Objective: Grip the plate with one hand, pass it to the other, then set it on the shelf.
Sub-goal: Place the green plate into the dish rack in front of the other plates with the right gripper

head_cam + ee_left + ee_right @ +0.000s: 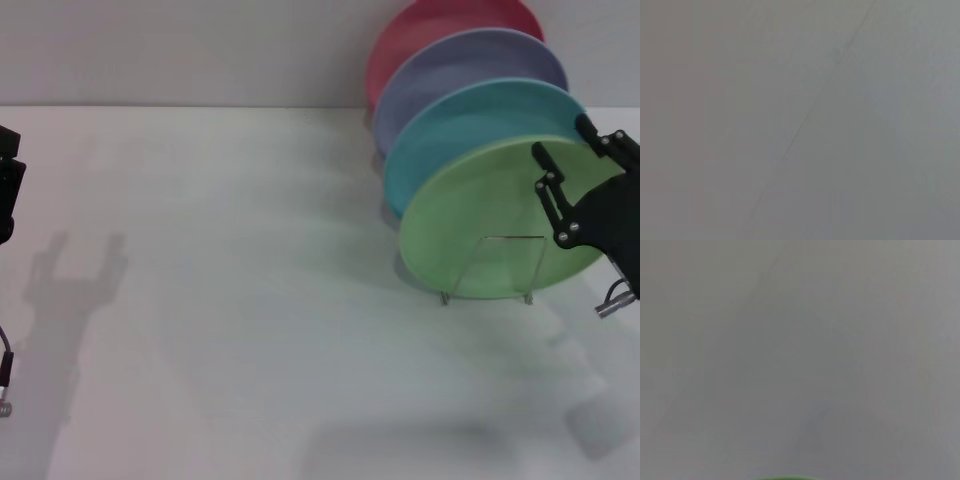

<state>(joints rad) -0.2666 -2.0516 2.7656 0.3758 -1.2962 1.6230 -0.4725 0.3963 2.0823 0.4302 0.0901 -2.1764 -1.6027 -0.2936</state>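
While the light green plate [480, 225] stands upright in the front slot of the silver wire dish rack [490, 268], at about three o'clock on the white table [250, 300] as the head camera sees it, the right gripper [568, 170] sits at the plate's rim on its three o'clock side. Its black fingers [547, 175] are spread, one showing in front of the plate's face and another near the rim's upper edge, and I cannot tell whether they press on the plastic or have let go of it. Behind the green plate stand a turquoise plate [470, 115], a lavender plate [470, 65] and a pink one [440, 25]. The left gripper [8, 190] is parked at nine o'clock, only partly in view, and it is open. Judging from this, the plate looks seated; the care now lies in freeing the fingers straight outward toward three o'clock, without dragging the rim, since a light plate leaning on thin wires would probably tip or roll with a sideways nudge.
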